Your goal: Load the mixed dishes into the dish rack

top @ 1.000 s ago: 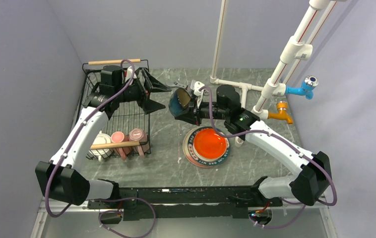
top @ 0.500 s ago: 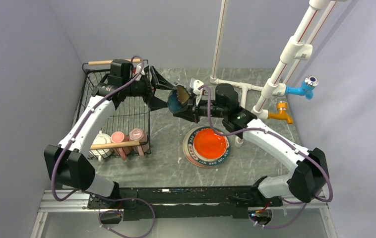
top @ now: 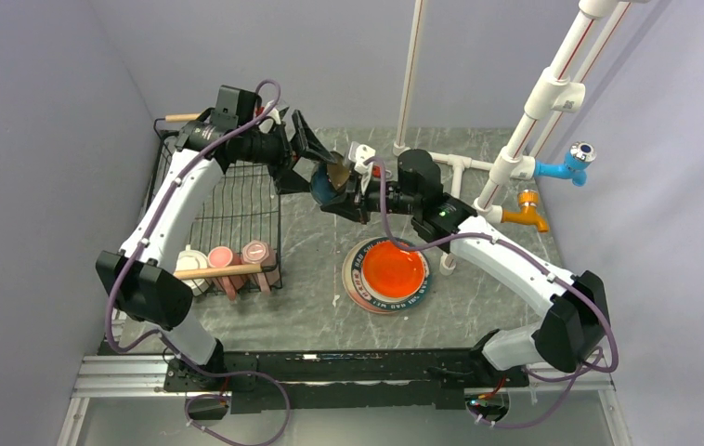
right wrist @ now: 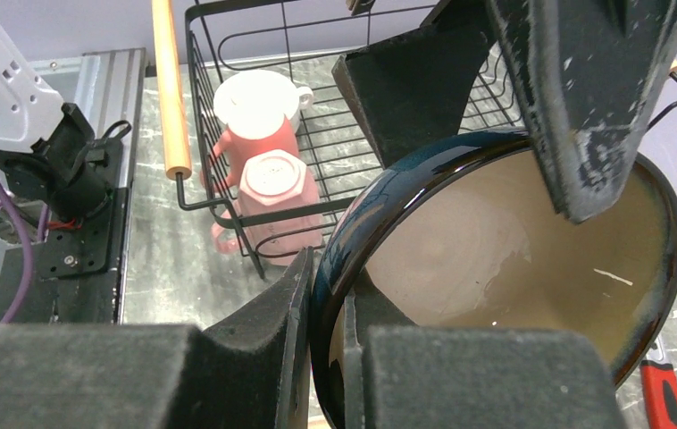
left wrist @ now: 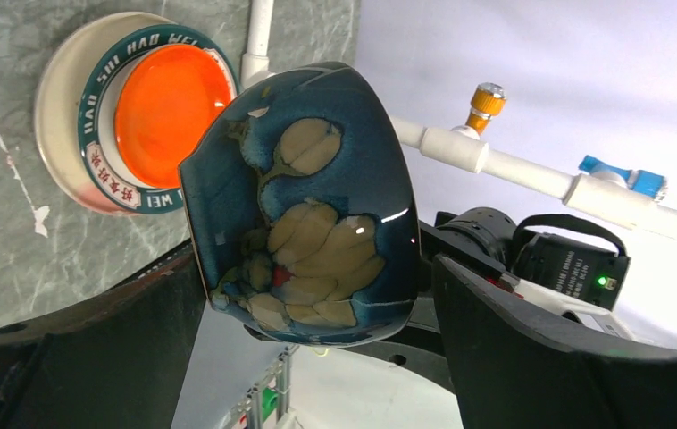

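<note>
R pincer (right wrist: 328, 308) grips bowl (left wrist: 308, 206); L pincer (left wrist: 317, 264) wide open.

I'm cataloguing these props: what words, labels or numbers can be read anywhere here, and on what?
"HAO WEI", among other white capitals I cannot read surely: dark green rim of the large cream plate under the orange-red plate.
White Chinese-style characters, same rim: too small to read.
The dark teal glazed bowl: no writing visible.

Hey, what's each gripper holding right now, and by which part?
The right gripper pinches the dark teal bowl at its rim, one finger inside, one outside. The left gripper is open on either side of the bowl, holding nothing.
</note>
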### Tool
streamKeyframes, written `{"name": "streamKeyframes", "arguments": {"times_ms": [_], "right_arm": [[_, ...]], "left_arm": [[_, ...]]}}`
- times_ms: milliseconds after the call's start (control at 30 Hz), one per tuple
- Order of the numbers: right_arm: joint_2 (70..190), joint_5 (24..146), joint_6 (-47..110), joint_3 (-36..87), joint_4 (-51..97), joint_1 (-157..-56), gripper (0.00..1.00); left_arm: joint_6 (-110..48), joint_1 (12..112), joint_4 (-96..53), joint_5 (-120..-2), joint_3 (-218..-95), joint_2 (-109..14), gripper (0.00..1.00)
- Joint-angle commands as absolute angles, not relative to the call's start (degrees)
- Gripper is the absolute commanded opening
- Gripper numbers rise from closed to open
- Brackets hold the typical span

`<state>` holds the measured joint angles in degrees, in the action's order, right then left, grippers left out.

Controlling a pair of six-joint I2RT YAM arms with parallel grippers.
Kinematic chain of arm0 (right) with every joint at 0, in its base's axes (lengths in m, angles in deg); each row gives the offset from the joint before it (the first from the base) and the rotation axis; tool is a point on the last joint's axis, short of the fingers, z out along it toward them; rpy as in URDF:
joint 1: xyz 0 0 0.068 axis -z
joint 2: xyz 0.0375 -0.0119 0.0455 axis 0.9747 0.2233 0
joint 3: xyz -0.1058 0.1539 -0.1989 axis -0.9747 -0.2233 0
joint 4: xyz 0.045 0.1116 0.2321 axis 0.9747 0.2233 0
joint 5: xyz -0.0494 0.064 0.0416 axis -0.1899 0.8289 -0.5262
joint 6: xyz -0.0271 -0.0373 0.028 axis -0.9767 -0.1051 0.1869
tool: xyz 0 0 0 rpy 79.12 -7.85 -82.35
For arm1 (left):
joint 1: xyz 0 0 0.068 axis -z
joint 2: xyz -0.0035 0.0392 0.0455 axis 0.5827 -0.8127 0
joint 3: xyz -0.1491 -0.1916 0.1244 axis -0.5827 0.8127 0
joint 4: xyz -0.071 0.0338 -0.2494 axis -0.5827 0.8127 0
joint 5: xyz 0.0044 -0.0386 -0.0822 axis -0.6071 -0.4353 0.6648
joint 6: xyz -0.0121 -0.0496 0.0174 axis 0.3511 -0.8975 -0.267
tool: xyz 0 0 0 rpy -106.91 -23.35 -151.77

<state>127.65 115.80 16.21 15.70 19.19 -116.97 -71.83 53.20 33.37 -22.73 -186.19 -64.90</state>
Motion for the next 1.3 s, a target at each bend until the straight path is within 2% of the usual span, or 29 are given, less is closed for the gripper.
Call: {"name": "streamKeyframes", "arguments": {"times_ms": [0, 200, 400, 500, 533, 667, 733, 767, 967, 1267], "right_arm": [[128.19, 118.76, 13.88, 18.93, 18.35, -118.94, 0.00], [128.27, 118.61, 14.11, 18.78, 18.25, -119.23, 0.00], [128.51, 118.70, 14.14, 18.84, 18.50, -119.57, 0.00], [128.47, 118.40, 14.11, 18.73, 18.51, -119.79, 0.00], [128.51, 118.35, 14.04, 18.82, 18.59, -119.83, 0.00], [128.98, 118.15, 13.88, 19.33, 19.08, -120.14, 0.00], [128.98, 117.74, 13.70, 19.63, 19.52, -120.16, 0.00], [128.94, 117.34, 13.68, 19.58, 19.45, -120.25, 0.04], [128.67, 115.49, 13.97, 18.93, 18.72, -120.71, 0.23], [129.91, 111.83, 13.32, 20.52, 20.23, -122.53, 0.41]], "left_arm": [[-67.84, 55.12, 35.63, -21.80, -190.15, -64.09, 0.93], [-68.04, 55.28, 33.38, -21.25, -188.23, -63.17, 0.81], [-69.39, 55.25, 29.86, -20.74, -185.52, -61.39, 0.83], [-69.56, 55.28, 28.71, -20.68, -184.88, -60.95, 0.77], [-69.80, 55.28, 28.17, -20.56, -184.47, -60.66, 0.69], [-70.29, 55.24, 25.51, -21.20, -181.95, -58.62, 0.17], [-70.36, 55.06, 24.88, -21.44, -181.22, -57.94, 0.04], [-70.47, 55.01, 25.05, -21.54, -181.16, -57.83, 0.00], [-68.82, 54.93, 30.53, -24.61, -184.69, -58.22, 0.00], [-68.31, 54.90, 31.63, -25.04, -185.40, -57.83, 0.00]]}}
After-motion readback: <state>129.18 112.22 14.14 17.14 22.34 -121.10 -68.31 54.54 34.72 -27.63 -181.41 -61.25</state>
